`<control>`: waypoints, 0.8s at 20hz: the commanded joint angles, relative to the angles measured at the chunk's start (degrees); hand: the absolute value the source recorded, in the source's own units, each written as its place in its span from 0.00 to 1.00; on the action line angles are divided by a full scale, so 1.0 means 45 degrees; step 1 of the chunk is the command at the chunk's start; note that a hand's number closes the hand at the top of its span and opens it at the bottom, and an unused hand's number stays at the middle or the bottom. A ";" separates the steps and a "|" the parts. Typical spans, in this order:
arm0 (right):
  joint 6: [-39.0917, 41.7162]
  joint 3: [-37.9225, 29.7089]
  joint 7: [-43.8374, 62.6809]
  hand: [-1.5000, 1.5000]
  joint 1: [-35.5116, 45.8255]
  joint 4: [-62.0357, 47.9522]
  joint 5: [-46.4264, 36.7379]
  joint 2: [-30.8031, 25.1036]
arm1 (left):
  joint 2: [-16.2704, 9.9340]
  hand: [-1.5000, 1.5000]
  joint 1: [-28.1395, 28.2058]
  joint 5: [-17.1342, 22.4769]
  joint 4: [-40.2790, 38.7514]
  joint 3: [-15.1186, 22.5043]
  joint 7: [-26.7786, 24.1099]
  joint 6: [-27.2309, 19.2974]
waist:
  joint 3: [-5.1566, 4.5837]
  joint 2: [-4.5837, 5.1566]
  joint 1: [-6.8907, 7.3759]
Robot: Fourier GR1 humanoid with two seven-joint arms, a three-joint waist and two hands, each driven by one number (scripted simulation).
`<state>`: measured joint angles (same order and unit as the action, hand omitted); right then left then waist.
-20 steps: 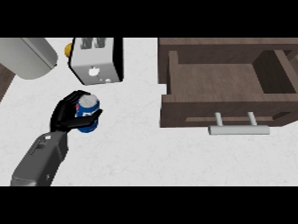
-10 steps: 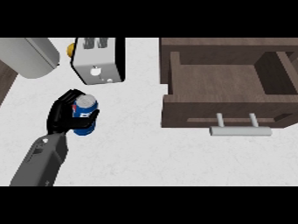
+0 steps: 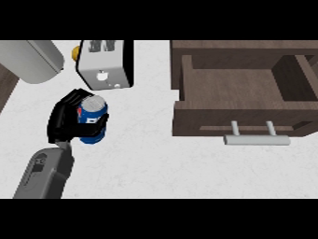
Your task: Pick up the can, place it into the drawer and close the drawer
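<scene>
— Where is the blue cylindrical can with the silver top point(image 3: 92, 116)?

— Well to the left of the open dark-brown wooden drawer point(image 3: 247, 95), over the white speckled counter point(image 3: 154, 158). It leans a little, silver top pointing away from the robot, and it sits inside the black left hand point(image 3: 66, 120).

— How does that hand stand?

— Its fingers are curled round the can from the left side, so the can is clamped in the hand — only the can's right flank and top show past the black fingers. The grey forearm point(image 3: 45, 173) runs down from the hand to the lower edge of the view.

— And the other hand?

— It shows nowhere in this view.

— What about the drawer itself?

— It is pulled out, its brown inside open to view, with a silver bar handle point(image 3: 255, 138) on the front face nearest the robot.

— Anything else near it?

— A silver toaster with two slots point(image 3: 105, 63) stands left of the drawer and beyond the can, apart from it. Farther left of the drawer lies a large pale grey rounded object point(image 3: 25, 58), cut off by the view's edge — I cannot tell what it is.
</scene>
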<state>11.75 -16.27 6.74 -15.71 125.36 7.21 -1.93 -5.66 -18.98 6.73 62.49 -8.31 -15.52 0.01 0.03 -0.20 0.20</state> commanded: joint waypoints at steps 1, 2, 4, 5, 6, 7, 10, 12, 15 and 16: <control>0.0077 0.0029 0.0258 0.00 -0.0039 0.0418 0.0042 0.0042 | 0.0687 1.00 0.0115 -0.0548 0.1692 0.0925 0.0879 -0.0891 | -0.0003 0.0015 -0.0067; 0.0230 0.0279 -0.0273 0.00 -0.1076 0.0664 0.0024 0.0408 | 0.0643 1.00 -0.0369 -0.0650 0.1719 0.0977 0.1057 -0.0987 | -0.0001 0.0007 -0.0126; 0.0307 0.0153 -0.0765 0.00 -0.0735 -0.0029 -0.0196 0.0412 | 0.0647 1.00 0.0197 -0.0888 0.3542 0.1599 0.2415 -0.1141 | 0.0003 -0.0004 -0.0040; -0.0216 0.0644 -0.0443 0.00 -0.0637 0.0370 -0.0433 0.0418 | 0.0790 1.00 0.0073 -0.0905 0.3893 0.1671 0.2361 -0.1271 | 0.0000 0.0001 -0.0043; 0.0297 -0.0279 -0.0002 0.00 -0.0333 0.0266 0.0337 -0.0171 | 0.0573 1.00 -0.1070 -0.0926 0.3350 0.1490 0.3022 -0.1370 | -0.0001 0.0016 -0.0105; 0.0337 -0.0106 -0.0412 0.00 -0.0917 0.0399 0.0180 0.0300 | 0.0873 1.00 0.0082 -0.1037 0.4695 0.2008 0.3301 -0.1438 | 0.0000 0.0002 -0.0066; 0.0297 -0.0386 -0.0141 0.00 -0.0164 0.0050 0.0443 -0.0132 | 0.1148 1.00 -0.1805 -0.1437 0.4378 0.2208 0.4608 -0.2124 | -0.0001 0.0023 -0.0095; -0.0702 0.1152 -0.0543 0.00 -0.0532 -0.0102 -0.0845 0.0417 | 0.1242 1.00 -0.2027 -0.1463 0.4623 0.3332 0.5141 -0.2993 | -0.0002 0.0027 -0.0107; 0.0179 0.0395 -0.0972 0.00 -0.0561 -0.0336 -0.0463 0.0417 | 0.1250 1.00 -0.2986 -0.1665 0.4671 0.3541 0.6048 -0.3450 | -0.0002 0.0031 -0.0135; 0.0366 -0.0588 0.0439 0.00 -0.0317 0.0756 0.0945 -0.0483 | 0.1252 1.00 -0.4204 -0.1703 0.3049 0.2885 0.5653 -0.3187 | -0.0005 0.0052 -0.0249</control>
<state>12.35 -16.02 5.47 -18.04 126.51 7.67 -1.54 -0.45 -30.74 0.08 80.94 4.30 7.97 -12.27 0.03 -0.07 -0.45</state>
